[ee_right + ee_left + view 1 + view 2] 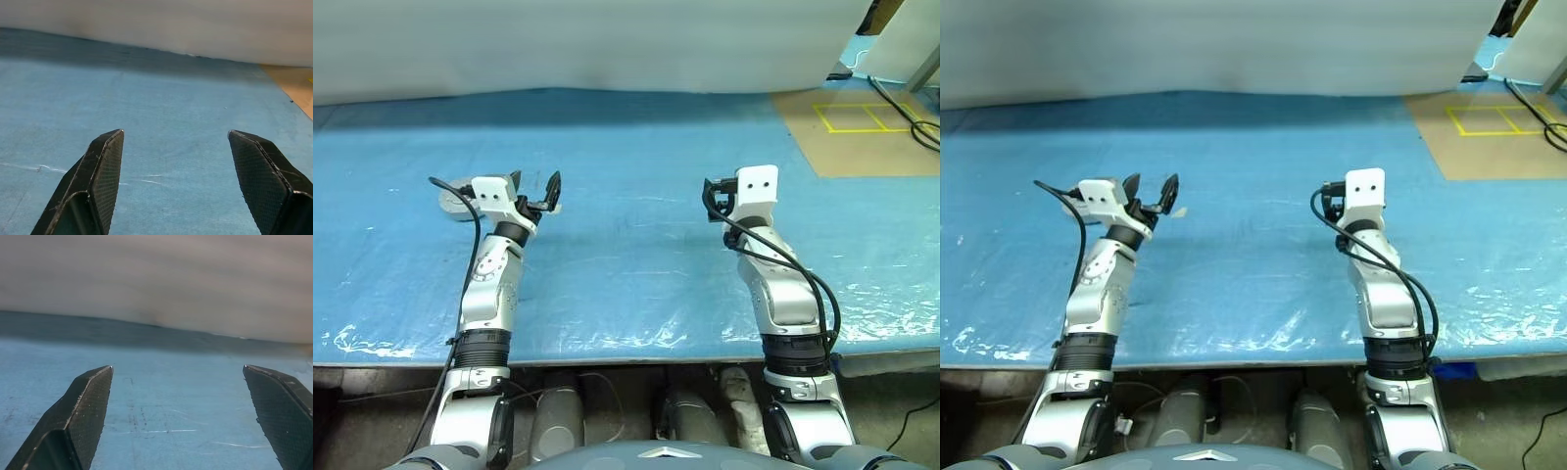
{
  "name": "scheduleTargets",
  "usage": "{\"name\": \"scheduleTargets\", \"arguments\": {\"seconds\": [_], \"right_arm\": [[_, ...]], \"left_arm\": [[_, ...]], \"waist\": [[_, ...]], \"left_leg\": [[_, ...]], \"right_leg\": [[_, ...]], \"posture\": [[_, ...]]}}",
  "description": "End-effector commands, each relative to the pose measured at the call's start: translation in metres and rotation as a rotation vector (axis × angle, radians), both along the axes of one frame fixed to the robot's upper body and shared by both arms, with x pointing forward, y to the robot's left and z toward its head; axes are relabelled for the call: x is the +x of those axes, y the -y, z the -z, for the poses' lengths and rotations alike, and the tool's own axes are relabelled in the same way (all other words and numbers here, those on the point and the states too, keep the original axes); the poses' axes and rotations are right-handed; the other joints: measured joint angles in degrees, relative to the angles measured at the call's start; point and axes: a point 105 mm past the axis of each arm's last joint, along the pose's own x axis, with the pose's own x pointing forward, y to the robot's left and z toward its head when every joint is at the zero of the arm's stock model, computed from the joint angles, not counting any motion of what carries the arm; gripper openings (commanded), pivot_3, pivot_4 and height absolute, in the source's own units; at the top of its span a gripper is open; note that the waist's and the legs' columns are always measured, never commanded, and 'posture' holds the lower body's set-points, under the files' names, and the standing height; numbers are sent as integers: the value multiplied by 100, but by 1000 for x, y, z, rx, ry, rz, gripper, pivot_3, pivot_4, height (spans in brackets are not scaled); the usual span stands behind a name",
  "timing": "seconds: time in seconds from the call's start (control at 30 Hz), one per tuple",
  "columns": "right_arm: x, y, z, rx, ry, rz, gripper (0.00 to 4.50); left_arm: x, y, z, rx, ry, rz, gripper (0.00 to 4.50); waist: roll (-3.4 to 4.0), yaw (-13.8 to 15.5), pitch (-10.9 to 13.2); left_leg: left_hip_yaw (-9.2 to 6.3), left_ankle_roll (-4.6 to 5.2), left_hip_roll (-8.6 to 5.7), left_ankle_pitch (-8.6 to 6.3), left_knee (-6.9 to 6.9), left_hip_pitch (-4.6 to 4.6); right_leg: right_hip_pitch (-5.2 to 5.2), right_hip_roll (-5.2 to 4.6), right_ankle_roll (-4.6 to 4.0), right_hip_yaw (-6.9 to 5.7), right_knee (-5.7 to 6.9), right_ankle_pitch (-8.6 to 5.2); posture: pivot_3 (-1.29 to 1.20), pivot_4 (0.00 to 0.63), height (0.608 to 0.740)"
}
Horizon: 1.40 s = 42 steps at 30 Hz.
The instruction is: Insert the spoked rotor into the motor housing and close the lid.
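Both black two-fingered grippers hung spread wide and empty over the blue plastic-sheeted table [626, 157]: left gripper [536, 188], right gripper [173, 142]. A silvery round metal part [455, 201], perhaps the motor housing, peeked from behind the left wrist; likely rigid, smooth, best pinched across its rim.

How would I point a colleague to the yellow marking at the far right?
At the far right corner of the blue sheet lies a brown panel. On it is a yellow outline, a rectangle split into two boxes. Nothing else there is yellow; the black cables beside it run in loose curves.
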Motion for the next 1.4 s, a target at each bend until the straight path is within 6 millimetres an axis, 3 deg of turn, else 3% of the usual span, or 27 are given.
{"name": "scheduleTargets", "arguments": {"seconds": [0.03,0.97,1.2,1.4], "right_arm": [[-2,6,-16,-17,62,15,3574],[3,9,-11,-18,62,49,3574],[1,-5,-12,-8,65,24,3574],[-2,8,-8,-20,52,67,3574]], "left_arm": [[-1,2,-10,10,49,4,4475],[3,4,-4,66,19,26,4475],[5,3,-2,58,9,24,4475],[3,8,1,37,5,32,4475]], "waist": [[0,-5,0],[1,-26,1],[2,-30,1],[2,-25,1]], "left_leg": [[0,0,0,0,0,0],[1,1,0,0,-1,0],[2,1,0,0,-1,0],[3,1,-1,0,-1,-1]], "right_leg": [[0,0,0,0,0,0],[-1,0,-1,1,0,0],[-2,0,-2,1,0,0],[-1,-1,-2,2,-1,-1]], "posture": [[0,150,740],[0,150,740],[0,150,740],[0,150,740]]}}
